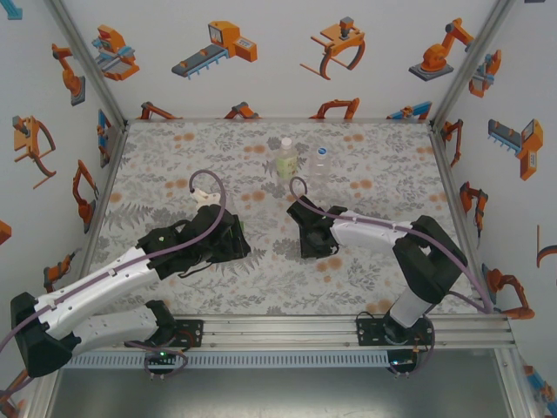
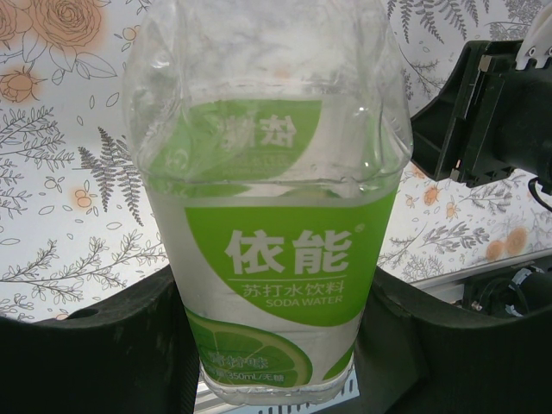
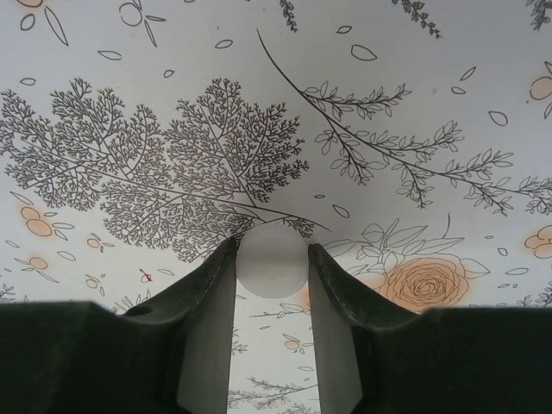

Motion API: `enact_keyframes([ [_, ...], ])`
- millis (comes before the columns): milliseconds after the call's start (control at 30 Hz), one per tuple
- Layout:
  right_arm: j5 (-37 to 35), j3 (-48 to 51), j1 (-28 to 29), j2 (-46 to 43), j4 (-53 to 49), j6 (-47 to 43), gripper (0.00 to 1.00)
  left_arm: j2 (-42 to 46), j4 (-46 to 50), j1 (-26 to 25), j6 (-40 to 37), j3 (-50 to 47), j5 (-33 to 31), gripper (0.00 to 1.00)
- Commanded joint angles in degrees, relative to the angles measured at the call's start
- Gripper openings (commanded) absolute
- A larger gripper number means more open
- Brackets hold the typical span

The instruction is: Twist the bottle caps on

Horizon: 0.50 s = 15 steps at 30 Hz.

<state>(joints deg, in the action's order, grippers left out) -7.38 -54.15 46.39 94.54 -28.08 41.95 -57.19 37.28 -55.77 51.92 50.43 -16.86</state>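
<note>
My left gripper (image 2: 276, 349) is shut on the bottle with the bright green label (image 2: 276, 250), its black fingers (image 2: 95, 345) pressed against the lower body on both sides. The bottle's top runs out of the frame. In the top view the left gripper (image 1: 218, 237) sits left of centre. My right gripper (image 3: 271, 248) is low over the table, its two fingertips touching either side of a white bottle cap (image 3: 271, 274) that lies flat on the cloth. Seen from above, the right gripper (image 1: 312, 237) is near the table's middle.
Two more bottles stand at the back centre: one with a pale yellow-green label (image 1: 285, 160) and an unlabelled one with a blue cap (image 1: 320, 164). The right arm's black head (image 2: 483, 112) hangs close to the held bottle's right. Printed walls enclose the floral table (image 1: 392, 174).
</note>
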Motion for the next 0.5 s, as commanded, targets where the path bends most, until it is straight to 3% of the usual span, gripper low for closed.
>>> enact_keyframes([
  [0, 0.35, -0.86, 0.37, -0.84, -1.88, -0.07, 0.3, 0.08, 0.34, 0.32, 0.16, 0.45, 0.16, 0.14],
  [267, 5.4, 0.88, 0.37, -11.36, 1.82, -5.59, 0.21, -0.75, -1.56, 0.39, -10.21, 2.43, 5.11, 0.1],
  [467, 15.64, 6.66, 0.37, -23.99, 13.91, -16.28, 0.05, -2.51, -5.3, 0.18, -27.78, 5.19, 18.56, 0.0],
])
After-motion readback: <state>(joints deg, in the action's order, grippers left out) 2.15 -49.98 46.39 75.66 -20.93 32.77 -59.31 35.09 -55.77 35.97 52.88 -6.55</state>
